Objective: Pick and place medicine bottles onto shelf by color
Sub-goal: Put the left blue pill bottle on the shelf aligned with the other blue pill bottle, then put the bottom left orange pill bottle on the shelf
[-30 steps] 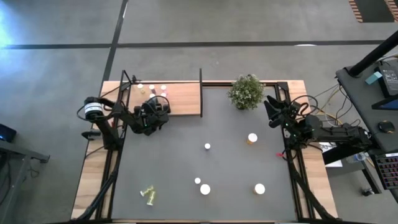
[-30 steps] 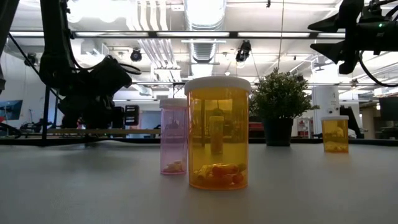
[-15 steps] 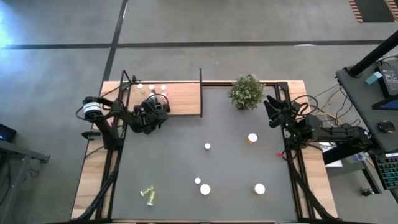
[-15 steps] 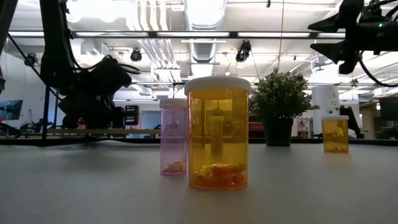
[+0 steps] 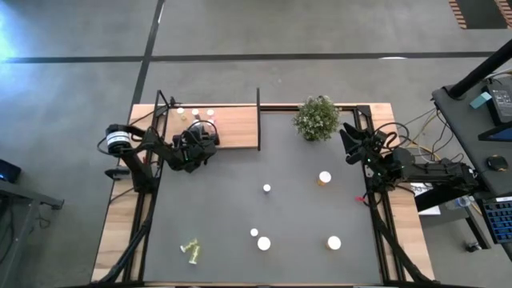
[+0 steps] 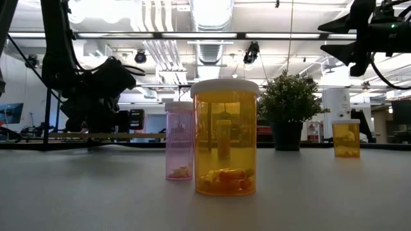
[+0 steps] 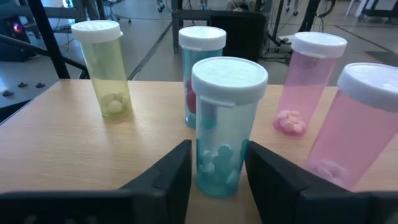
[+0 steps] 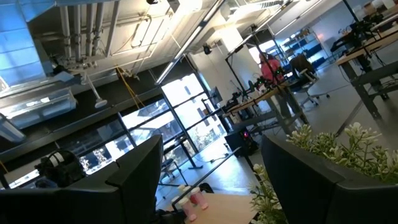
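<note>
Left tool (image 7: 214, 163) barely shifted – fingers just parting off the blue bottle (image 7: 224, 124), set on shelf (image 7: 56, 143) beside another blue.

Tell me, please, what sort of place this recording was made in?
Probably a robotics lab in an open industrial hall. The low view shows exposed silver ceiling ducts and strip lights; the right wrist view shows rows of long workbenches; the high view shows a grey equipment desk beside the table.

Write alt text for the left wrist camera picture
The left gripper straddles an upright blue bottle on the wooden shelf, its dark fingers either side. Behind stand a yellow-green bottle, another blue bottle and two pink bottles.
</note>
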Robot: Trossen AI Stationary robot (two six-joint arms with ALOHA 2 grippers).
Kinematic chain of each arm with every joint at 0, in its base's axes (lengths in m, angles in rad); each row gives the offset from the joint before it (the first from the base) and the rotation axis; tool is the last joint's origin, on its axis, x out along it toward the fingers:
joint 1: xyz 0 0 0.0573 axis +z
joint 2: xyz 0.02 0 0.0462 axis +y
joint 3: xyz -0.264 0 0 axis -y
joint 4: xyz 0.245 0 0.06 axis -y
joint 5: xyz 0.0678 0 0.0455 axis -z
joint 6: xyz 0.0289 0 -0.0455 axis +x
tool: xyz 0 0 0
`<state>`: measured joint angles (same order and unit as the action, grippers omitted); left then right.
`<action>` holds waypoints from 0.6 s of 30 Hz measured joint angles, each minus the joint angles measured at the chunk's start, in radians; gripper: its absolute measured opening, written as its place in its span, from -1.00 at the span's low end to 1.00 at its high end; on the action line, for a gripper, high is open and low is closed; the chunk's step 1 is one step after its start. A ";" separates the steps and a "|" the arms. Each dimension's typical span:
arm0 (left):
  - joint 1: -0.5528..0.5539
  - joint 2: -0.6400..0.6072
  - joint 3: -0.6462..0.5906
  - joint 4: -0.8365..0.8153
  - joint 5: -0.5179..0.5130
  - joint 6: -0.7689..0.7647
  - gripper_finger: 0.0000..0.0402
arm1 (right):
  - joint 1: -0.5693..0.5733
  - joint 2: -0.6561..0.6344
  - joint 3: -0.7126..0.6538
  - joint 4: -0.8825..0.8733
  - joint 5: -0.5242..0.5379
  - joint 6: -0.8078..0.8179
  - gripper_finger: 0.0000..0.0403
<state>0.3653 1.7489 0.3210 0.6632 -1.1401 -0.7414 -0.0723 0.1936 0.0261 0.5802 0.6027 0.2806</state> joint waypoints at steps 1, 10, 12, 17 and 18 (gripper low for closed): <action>0.000 0.000 0.000 0.000 0.000 0.000 -0.31 | 0.000 0.000 0.000 0.000 0.000 0.000 0.29; -0.001 -0.009 0.000 -0.001 -0.005 -0.004 -0.15 | 0.000 0.000 0.000 0.000 0.000 0.000 0.29; -0.001 -0.013 -0.001 -0.001 -0.006 -0.002 -0.11 | 0.000 0.000 0.000 0.000 0.000 0.000 0.29; -0.001 -0.015 -0.001 -0.001 -0.009 -0.002 -0.03 | 0.000 0.000 0.000 0.000 0.000 0.000 0.29; -0.002 -0.015 -0.001 -0.001 -0.007 -0.002 -0.01 | 0.000 0.000 0.000 0.000 0.000 0.000 0.29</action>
<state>0.3633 1.7336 0.3202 0.6624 -1.1472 -0.7433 -0.0723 0.1932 0.0261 0.5800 0.6025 0.2803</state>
